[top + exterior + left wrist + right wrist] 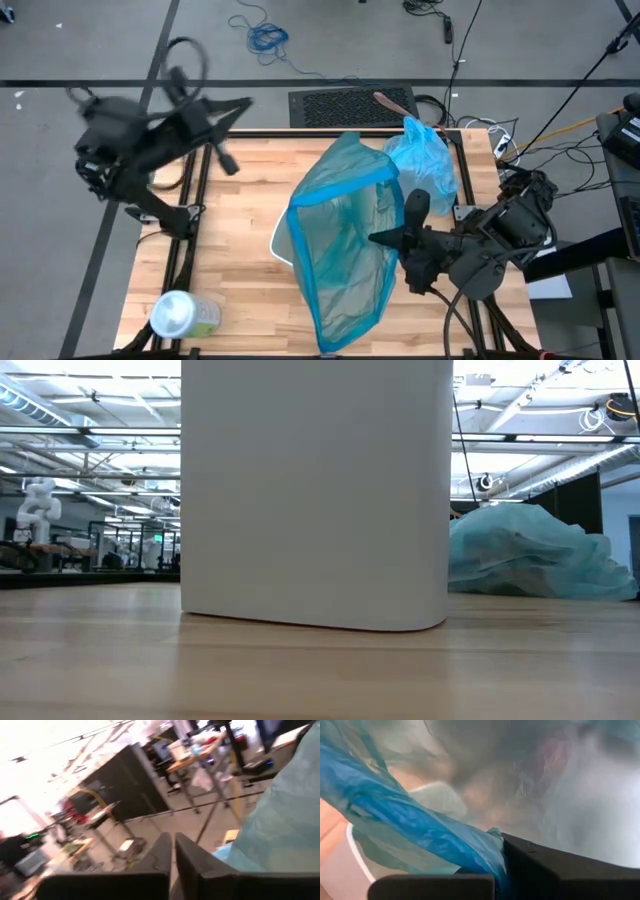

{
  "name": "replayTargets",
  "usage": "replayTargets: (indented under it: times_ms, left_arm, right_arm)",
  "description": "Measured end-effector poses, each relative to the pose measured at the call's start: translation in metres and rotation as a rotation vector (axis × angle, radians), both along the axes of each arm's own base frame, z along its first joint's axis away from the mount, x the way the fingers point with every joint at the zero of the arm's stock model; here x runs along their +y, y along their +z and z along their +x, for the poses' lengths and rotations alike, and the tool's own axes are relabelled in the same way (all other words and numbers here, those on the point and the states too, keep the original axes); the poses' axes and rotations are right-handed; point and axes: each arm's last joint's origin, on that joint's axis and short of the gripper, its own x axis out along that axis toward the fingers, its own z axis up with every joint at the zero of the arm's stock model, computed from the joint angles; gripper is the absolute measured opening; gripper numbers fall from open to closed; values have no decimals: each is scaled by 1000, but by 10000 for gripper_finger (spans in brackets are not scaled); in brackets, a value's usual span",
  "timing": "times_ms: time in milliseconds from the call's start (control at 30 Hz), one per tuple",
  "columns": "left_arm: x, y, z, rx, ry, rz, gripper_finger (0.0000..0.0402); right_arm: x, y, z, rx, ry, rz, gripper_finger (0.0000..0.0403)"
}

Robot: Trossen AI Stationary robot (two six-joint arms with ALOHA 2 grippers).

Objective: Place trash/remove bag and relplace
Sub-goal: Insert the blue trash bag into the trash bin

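Starting at the left, the left gripper (228,158) hung out past the table's (230,270) far-left edge, pointing away from the work; its own wrist view showed its two dark fingers (165,852) pressed together on nothing, clenched empty. A pale-green container (183,316) with a white lid stood upright at the near-left corner.

At the middle, a teal plastic bag (345,245) hung open above the white bin (315,490), a smooth, rounded-cornered tub of which only a sliver of rim showed from above. The film was thin, glossy and creased, and brown shapes showed dimly through it. The right gripper (412,212) was at the bag's right side, its fingers grasping a bunched fold of the mouth.

Behind it, at the far-right corner, a second bag (425,155), pale blue, thin and translucent, lay crumpled in a soft heap.

The risk, as I judged it, was the film: a one-sided pull could tear it, and the moving left arm gave no counter-hold. The fold could also slip free.
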Motion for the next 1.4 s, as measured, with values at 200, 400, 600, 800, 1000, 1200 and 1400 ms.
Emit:
replayTargets:
  times_ms: [200,400,600,800,1000,1200,1400]
  left_arm:
    - [41,-10,30,24,-158,-65,2]
    - [89,-25,65,66,-272,-119,1]
    - [129,-48,110,83,-476,-169,1]
    - [140,-69,132,147,-702,-239,0]
    - [126,-74,116,265,-786,-289,0]
    - [93,-78,102,373,-962,-397,0]
    - [54,-83,104,461,-1078,-425,0]
  right_arm:
    - [2,3,1,-14,35,-1,0]
    - [4,4,2,-14,78,25,0]
    - [6,6,4,-21,131,34,0]
    - [5,7,5,-23,135,44,0]
    - [10,5,1,-13,147,50,0]
    - [11,5,-1,-9,147,61,0]
    - [11,4,-1,-12,137,85,0]
